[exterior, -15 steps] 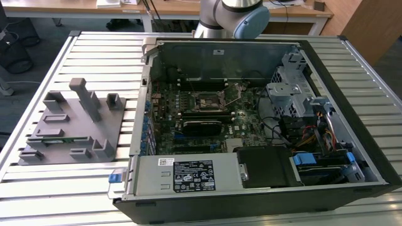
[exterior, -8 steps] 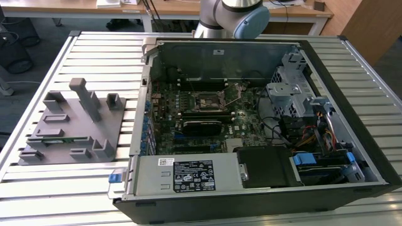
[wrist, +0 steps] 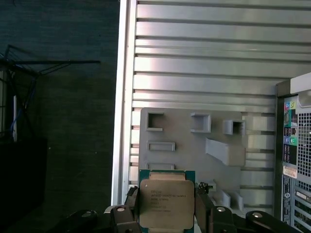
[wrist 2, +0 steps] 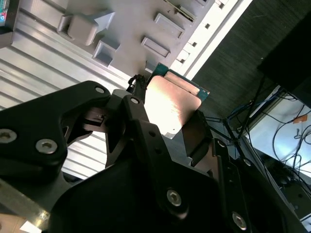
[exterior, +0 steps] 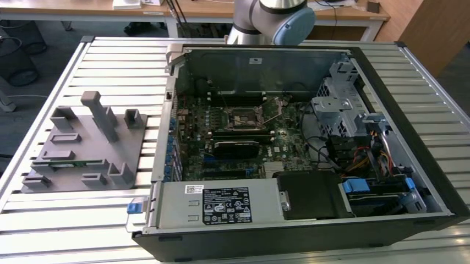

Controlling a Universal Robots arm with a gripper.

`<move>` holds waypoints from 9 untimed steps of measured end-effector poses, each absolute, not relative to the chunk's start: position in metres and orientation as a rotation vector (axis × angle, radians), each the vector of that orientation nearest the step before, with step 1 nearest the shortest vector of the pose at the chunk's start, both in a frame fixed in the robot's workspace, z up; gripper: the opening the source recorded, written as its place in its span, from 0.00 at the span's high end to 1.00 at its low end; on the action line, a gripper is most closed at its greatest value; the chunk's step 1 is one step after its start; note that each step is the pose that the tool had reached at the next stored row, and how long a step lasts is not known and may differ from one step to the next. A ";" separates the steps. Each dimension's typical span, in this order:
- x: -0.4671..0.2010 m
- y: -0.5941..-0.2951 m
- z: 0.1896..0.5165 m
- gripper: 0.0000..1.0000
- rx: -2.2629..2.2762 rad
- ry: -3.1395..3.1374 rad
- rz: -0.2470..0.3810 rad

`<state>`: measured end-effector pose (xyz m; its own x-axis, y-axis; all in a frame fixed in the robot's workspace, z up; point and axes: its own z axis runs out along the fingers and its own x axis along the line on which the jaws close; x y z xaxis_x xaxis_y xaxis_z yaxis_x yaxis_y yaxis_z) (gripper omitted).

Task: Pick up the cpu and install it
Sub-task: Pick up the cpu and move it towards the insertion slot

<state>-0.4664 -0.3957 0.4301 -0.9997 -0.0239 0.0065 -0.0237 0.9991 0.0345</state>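
Tool [wrist: 167, 206] clamped on cpu [wrist: 166, 199], apparently held clear above grey fixture tray [wrist: 194, 145] beside open computer case [exterior: 264, 66].

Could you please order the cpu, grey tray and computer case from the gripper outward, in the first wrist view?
1. Silver square cpu: held in the gripper.
2. Grey plastic fixture tray: just beyond.
3. Black computer case: beside the tray.

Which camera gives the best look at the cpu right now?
The first wrist view: the cpu faces the camera squarely, metal top and green rim plain, held in the gripper. The second wrist view shows it slanted and washed by glare.
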 end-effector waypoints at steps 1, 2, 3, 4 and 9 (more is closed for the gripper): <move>-0.466 -0.396 0.430 0.46 0.037 -3.134 -0.054; -0.466 -0.396 0.430 0.46 0.037 -3.134 -0.054; -0.466 -0.396 0.430 0.46 0.037 -3.134 -0.054; -0.466 -0.396 0.430 0.46 0.037 -3.134 -0.055; -0.463 -0.396 0.430 0.46 0.037 -3.134 -0.057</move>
